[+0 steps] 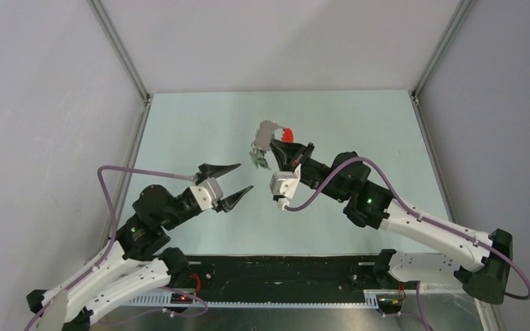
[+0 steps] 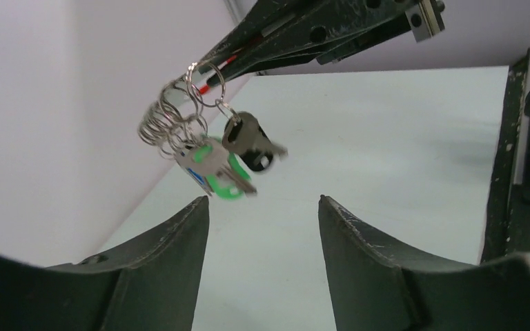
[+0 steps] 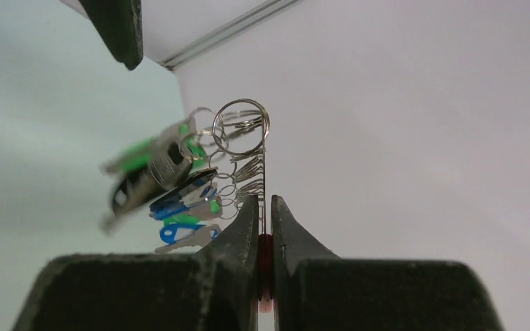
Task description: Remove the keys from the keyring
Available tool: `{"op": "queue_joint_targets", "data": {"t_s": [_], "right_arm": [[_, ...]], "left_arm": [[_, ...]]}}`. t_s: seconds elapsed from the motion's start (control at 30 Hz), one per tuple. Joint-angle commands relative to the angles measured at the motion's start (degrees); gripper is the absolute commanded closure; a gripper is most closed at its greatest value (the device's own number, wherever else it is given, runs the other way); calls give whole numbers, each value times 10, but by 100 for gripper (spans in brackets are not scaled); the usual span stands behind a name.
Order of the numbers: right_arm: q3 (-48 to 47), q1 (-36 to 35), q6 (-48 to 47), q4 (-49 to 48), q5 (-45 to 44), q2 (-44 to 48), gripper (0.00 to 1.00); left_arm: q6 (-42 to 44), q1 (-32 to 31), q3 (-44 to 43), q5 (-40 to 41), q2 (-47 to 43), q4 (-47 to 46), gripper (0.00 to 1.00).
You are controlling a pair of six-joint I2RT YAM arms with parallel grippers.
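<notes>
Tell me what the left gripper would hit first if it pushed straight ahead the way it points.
Most likely the keys, dangling just ahead of the open left gripper from the keyring pinched in the right gripper. They hang slightly above its line, so it might pass beneath.

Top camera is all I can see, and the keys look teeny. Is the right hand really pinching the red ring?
Observer: Yes. The right wrist view shows the right hand shut tight, with the red keyring squeezed between its fingers.
Operator: How are the keys stuck on?
Observer: The keys hang from a bunch of small silver rings hooked along the notched edge of a flat grey plate that sticks out of the pinch.
Operator: Are they lying on the table?
Observer: No. In the left wrist view they dangle in the air, off the table, ahead of the open left hand and touching neither finger.
</notes>
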State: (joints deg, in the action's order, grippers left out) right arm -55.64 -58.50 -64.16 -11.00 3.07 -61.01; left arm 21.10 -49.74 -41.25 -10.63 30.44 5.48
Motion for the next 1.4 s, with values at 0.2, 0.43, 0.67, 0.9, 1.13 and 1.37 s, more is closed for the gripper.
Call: {"op": "queue_joint_targets", "data": {"t_s": [0.2,0.43,0.67,0.9,1.13,1.37], "right_arm": [[-66,-8,-146,-125,33,-19,100],[-68,-8,-179,-135,42,-27,100],[-68,-9,-178,-128,42,-28,100],[-68,-12,-177,-131,47,-32,100],[-68,-13,-177,-130,50,-34,100],[-68,-13,-173,-128,56,-34,100]], "left_arm": [[-152,3,-28,17,24,-89,39],[-160,2,-15,-6,8,-149,45],[-143,2,-36,-22,39,-172,47],[-132,2,-48,15,70,-175,46],[-111,2,-52,22,82,-176,46],[-104,3,-55,55,96,-176,44]]}}
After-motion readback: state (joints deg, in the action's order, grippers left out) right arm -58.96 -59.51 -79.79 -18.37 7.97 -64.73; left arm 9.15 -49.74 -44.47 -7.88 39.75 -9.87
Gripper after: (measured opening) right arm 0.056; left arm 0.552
